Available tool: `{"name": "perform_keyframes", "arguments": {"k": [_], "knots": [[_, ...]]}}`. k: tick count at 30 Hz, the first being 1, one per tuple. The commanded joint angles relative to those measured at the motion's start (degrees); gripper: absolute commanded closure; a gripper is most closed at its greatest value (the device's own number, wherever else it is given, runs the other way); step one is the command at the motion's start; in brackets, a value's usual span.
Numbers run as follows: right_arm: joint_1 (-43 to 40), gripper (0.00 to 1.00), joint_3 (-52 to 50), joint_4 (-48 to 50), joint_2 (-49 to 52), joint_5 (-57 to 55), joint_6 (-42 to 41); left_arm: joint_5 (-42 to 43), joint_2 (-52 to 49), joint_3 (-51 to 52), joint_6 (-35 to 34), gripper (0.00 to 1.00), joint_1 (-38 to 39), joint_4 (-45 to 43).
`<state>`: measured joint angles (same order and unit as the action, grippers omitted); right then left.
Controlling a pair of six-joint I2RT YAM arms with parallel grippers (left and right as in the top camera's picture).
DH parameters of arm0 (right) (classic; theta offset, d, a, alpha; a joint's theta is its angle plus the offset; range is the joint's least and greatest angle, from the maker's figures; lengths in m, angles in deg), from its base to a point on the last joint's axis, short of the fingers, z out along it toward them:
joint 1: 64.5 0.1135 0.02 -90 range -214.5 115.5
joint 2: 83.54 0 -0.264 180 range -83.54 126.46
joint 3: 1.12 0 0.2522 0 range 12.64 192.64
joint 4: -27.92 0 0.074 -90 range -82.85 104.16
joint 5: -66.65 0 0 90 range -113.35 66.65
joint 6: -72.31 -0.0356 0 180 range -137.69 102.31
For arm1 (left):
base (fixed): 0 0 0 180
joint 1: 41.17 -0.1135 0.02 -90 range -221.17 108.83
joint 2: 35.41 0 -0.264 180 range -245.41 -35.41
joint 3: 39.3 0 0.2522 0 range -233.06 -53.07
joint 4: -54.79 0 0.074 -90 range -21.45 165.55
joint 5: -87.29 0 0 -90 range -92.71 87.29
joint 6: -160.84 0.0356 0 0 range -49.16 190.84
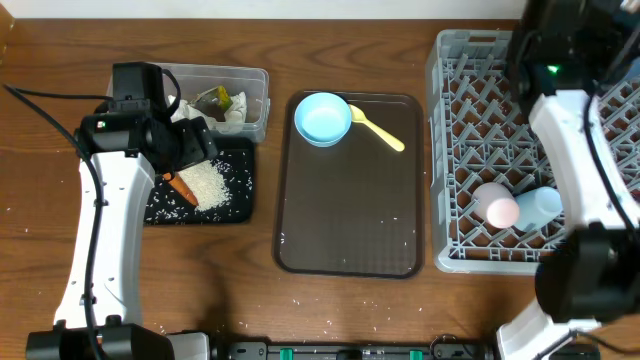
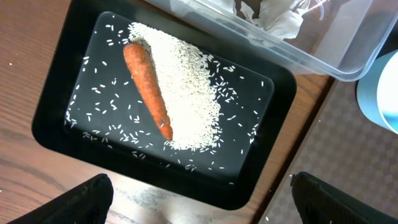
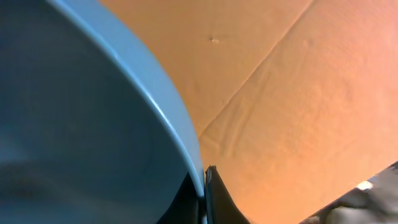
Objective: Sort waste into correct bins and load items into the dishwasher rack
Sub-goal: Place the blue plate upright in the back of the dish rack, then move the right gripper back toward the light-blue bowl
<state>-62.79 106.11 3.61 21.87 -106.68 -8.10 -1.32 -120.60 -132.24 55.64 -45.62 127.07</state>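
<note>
My left gripper [image 2: 199, 208] hangs open above the back part of the black tray [image 2: 56, 118], with nothing between its fingers. An orange carrot [image 2: 148, 87] and a heap of white rice [image 2: 186, 99] lie in that tray [image 1: 236, 200]. Beside it, the clear tub [image 1: 255, 100] holds crumpled tissue [image 2: 280, 18] and a yellow-green wrapper [image 1: 218, 100]. A pale blue bowl [image 1: 322, 118] and a yellow spoon [image 1: 380, 128] rest on the brown tray [image 1: 350, 220]. A pink cup [image 1: 497, 207] and a light blue cup [image 1: 540, 205] lie in the grey rack [image 1: 450, 150]. My right gripper [image 3: 204, 186] is shut on the blue plate's [image 3: 74, 112] rim.
Loose rice grains are scattered on the brown tray and on the table [image 1: 300, 300] in front of it. The right arm [image 1: 570, 120] reaches over the rack's back half. An orange-brown surface [image 3: 298, 93] fills the right wrist view behind the plate.
</note>
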Motion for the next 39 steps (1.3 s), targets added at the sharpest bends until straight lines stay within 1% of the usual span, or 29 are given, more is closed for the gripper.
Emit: {"name": "perform_keyframes", "arguments": {"k": [1, 7, 12, 19, 29, 30, 32, 35, 39], "knots": [[-2.62, 0.99, 0.24, 1.14, 2.8, -3.48, 5.62, 0.11, -0.44, -0.02, 0.07, 0.06, -0.26, 0.15], [-5.81, 0.99, 0.24, 1.33, 7.61, -3.41, 4.98, 0.11, -0.44, -0.02, 0.09, 0.05, -0.26, 0.15], [-6.25, 0.99, 0.2, 1.27, 10.43, -2.34, 4.17, 0.11, -0.44, -0.02, 0.09, 0.05, -0.26, 0.15], [-4.72, 0.99, -0.22, -1.57, 12.37, 0.44, 4.07, 0.11, -0.44, -0.02, 0.09, 0.05, -0.26, 0.15], [-1.22, 0.99, -0.44, -5.16, 12.37, 0.46, 3.28, 0.11, -0.44, -0.02, 0.09, 0.05, -0.26, 0.15], [-0.87, 0.97, -0.44, -5.33, 12.37, 0.44, 3.28, 0.11, -0.44, -0.02, 0.09, 0.05, -0.26, 0.15], [-0.11, 0.79, -0.44, -5.64, 12.37, 0.44, 3.28, 0.11, -0.44, -0.02, 0.09, 0.05, -0.26, 0.15], [0.94, 0.58, -0.44, -5.73, 12.37, 0.42, 3.3, 0.11, -0.44, -0.02, 0.07, 0.05, -0.26, 0.15], [2.32, 0.46, -0.44, -5.73, 12.37, 1.07, 3.32, 0.11, -0.44, -0.02, 0.09, 0.05, -0.26, 0.15]]}}
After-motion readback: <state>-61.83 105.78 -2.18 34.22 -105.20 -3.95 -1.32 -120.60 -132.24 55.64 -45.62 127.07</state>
